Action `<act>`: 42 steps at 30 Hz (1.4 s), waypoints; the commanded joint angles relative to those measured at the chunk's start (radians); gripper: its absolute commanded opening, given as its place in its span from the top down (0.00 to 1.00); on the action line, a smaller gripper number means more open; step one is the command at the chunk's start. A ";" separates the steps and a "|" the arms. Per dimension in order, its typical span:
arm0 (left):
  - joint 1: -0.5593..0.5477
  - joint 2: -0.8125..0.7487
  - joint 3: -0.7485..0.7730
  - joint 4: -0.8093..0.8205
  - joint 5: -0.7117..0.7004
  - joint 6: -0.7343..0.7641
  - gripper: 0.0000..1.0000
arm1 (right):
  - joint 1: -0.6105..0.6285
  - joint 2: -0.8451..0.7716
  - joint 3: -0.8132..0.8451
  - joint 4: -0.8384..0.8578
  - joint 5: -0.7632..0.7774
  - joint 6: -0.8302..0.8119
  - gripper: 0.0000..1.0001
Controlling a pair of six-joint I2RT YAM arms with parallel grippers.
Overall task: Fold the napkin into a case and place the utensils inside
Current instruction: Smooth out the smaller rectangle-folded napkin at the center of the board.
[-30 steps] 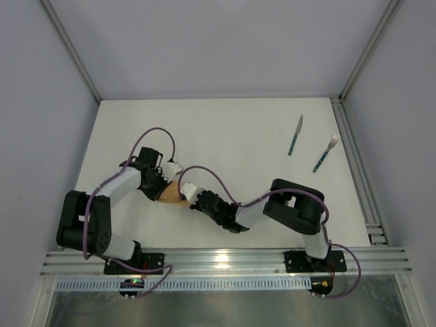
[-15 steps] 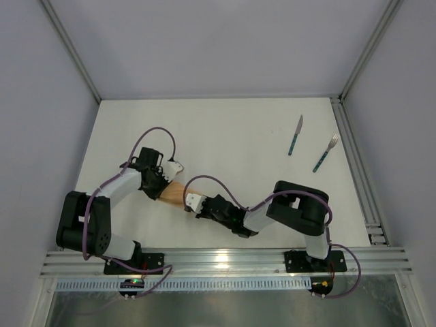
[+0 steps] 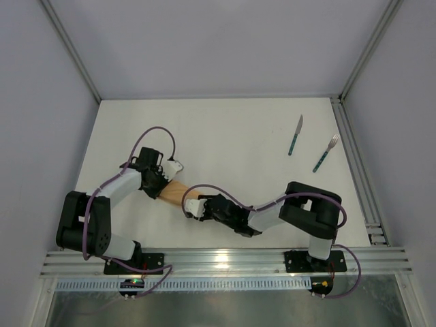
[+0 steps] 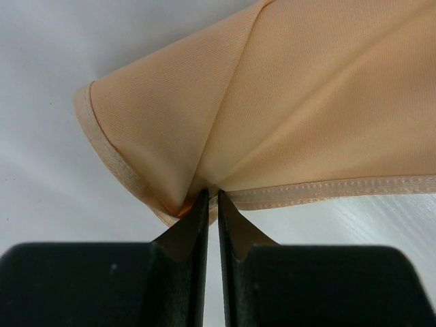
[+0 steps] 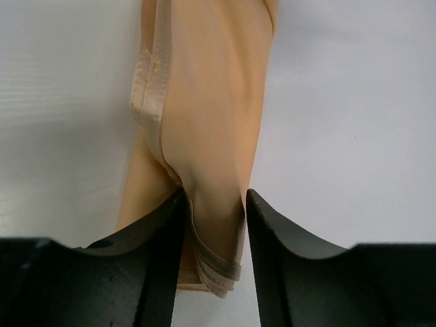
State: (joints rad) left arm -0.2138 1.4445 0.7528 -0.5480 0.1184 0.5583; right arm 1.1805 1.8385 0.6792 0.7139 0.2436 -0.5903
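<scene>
Near the table's [image 3: 225,129] front, the right gripper [image 5: 213,197] is opening around a bunched fold of the napkin [image 3: 178,193]. Just beyond, to the left, the left gripper [image 4: 210,199] pinches its hemmed edge. Far right, the knife [image 3: 295,135] and fork [image 3: 325,153] lie side by side, apart.

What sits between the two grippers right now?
The napkin, bunched into a narrow strip, runs from the left gripper to the right gripper in the top view; only the left wrist view shows fingers pinching it.
</scene>
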 commanded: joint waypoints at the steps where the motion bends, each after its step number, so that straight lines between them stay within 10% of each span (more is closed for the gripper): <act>1: 0.007 0.014 -0.038 0.026 -0.019 0.005 0.91 | 0.025 -0.061 -0.026 -0.076 -0.029 -0.034 0.55; 25: 0.005 -0.010 -0.029 0.011 -0.011 0.008 0.91 | 0.007 -0.275 0.040 -0.376 -0.375 -0.029 0.49; 42: 0.007 -0.015 -0.026 0.003 -0.005 0.006 0.91 | -0.125 -0.122 0.206 -0.432 -0.507 0.001 0.50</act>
State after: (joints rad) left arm -0.2138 1.4368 0.7467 -0.5362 0.1158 0.5587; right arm 1.0527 1.6833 0.8505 0.2703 -0.2310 -0.5823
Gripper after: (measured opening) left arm 0.095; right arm 0.507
